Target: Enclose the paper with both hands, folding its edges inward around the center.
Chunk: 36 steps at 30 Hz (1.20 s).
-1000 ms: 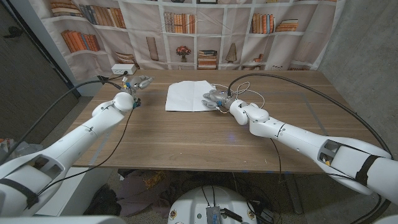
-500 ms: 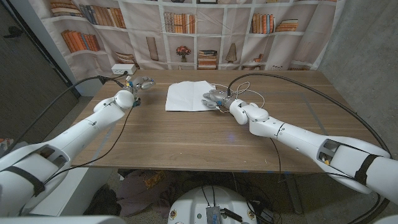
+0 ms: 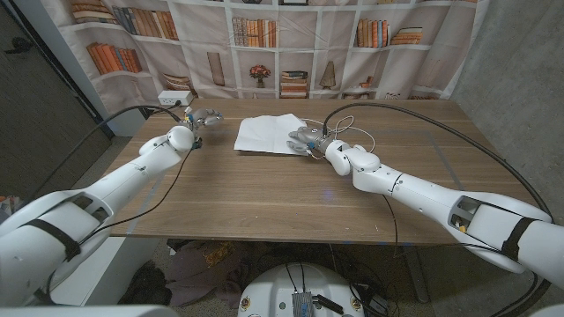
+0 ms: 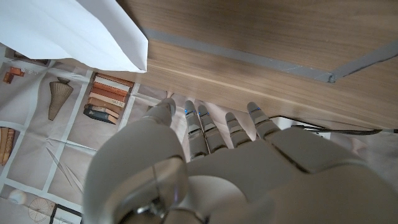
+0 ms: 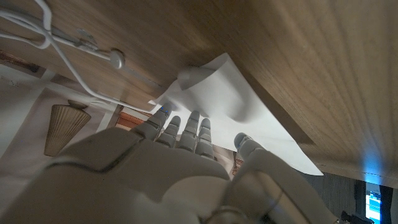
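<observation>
The sheet of white paper (image 3: 267, 134) lies on the far middle of the wooden table (image 3: 264, 194), one corner lifted. My right hand (image 3: 306, 141) is at its right edge, fingers (image 5: 186, 127) straight and close together, touching the sheet without clamping it. My left hand (image 3: 201, 116) hovers left of the paper, apart from it, fingers (image 4: 208, 127) extended and slightly spread, holding nothing.

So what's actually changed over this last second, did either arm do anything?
The left hand has drifted a little farther across the table and nearer the white paper, fingers apart and holding nothing. The paper's near left corner looks slightly shifted. The right hand stays at the paper's right edge, touching it.
</observation>
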Each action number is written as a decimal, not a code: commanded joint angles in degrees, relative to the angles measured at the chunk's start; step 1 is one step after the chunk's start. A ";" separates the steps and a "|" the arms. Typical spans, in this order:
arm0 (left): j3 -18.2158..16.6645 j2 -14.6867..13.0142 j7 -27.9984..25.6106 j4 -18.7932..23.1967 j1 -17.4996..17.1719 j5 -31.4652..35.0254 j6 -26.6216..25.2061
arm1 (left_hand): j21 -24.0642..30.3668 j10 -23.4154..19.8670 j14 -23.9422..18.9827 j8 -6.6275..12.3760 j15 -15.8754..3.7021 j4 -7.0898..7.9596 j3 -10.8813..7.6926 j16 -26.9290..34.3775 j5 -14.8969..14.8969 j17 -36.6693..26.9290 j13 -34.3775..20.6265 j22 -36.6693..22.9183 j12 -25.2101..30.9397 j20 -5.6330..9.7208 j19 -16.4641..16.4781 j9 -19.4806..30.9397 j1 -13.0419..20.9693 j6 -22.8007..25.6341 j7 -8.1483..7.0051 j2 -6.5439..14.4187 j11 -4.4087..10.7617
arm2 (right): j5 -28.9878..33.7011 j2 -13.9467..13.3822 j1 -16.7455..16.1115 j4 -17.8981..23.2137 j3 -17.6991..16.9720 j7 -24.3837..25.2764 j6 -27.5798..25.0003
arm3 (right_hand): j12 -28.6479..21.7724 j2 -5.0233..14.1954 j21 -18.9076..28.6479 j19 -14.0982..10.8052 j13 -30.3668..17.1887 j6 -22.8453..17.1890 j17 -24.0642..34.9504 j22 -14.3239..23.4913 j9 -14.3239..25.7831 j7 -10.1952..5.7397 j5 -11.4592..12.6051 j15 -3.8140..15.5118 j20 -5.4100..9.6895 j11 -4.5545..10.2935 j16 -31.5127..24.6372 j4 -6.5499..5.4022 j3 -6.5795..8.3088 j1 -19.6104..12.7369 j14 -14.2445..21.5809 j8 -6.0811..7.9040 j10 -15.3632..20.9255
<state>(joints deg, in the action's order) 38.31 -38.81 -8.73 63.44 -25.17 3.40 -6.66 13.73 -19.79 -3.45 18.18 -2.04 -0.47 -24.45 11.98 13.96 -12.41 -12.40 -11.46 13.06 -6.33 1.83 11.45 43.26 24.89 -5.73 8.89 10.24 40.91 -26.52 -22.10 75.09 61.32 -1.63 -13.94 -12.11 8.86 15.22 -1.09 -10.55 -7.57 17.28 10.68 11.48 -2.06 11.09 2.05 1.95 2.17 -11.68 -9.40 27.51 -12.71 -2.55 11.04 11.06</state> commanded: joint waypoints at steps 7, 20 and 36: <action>3.66 4.68 1.11 -12.11 5.66 0.45 4.51 | 0.00 0.24 0.81 0.06 -2.82 0.95 0.19 0.15 -0.90 -0.40 -0.41 -0.11 -0.23 -0.12 -0.11 0.20 -1.32 0.43 0.74 -0.21 -0.44 | -0.81 0.24 0.50 -1.36 0.42 0.05 -0.08 | -0.34 2.28 -0.17 -0.54 -0.27 -0.03 -0.06 0.09 -0.06 0.13 0.21 2.75 3.69 -0.07 -0.51 0.07 -0.24 0.63 -0.11 0.34 0.14; 5.06 6.47 1.16 -15.96 7.52 0.42 6.48 | -0.02 0.29 1.07 -0.33 -2.78 1.53 0.69 0.21 -1.97 -0.55 -0.54 -0.13 -0.27 -0.02 -0.26 0.18 -2.56 0.34 1.06 -0.80 -0.44 | -1.43 -0.70 -0.54 0.08 -0.26 1.29 0.24 | -0.57 2.41 -0.22 -0.88 -0.28 -1.03 -0.23 0.10 -0.05 -1.00 0.25 3.23 3.84 0.59 -0.73 0.08 -0.14 0.72 0.43 0.73 0.64; 5.36 5.88 0.97 -13.56 6.72 0.24 6.26 | 0.03 0.30 1.14 -0.81 -2.71 2.01 0.80 0.28 -2.89 -0.61 -0.67 -0.14 -0.26 0.03 -0.28 0.20 -3.62 0.31 1.06 -0.88 -0.35 | -1.29 -1.58 -1.51 1.15 -0.96 1.93 0.26 | -1.15 2.58 -0.20 -1.56 -0.34 -2.48 -0.41 0.11 -0.01 -2.16 0.33 3.72 4.05 1.39 -1.07 0.07 0.19 0.74 1.33 1.18 2.07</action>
<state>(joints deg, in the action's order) 43.68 -32.33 -7.58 47.76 -17.66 3.92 -0.13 13.73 -19.29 -2.22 17.36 -2.05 1.29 -23.65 11.98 11.30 -12.93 -12.94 -11.47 13.06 -6.35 1.83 11.46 40.07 24.96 -4.58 8.00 9.72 39.50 -27.66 -23.11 75.77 60.72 0.06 -13.63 -12.88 8.73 15.22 -2.26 -10.96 -9.63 16.75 10.69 11.46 -4.12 11.09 1.75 2.06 3.61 -12.57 -9.40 27.51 -12.38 -1.40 11.88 12.73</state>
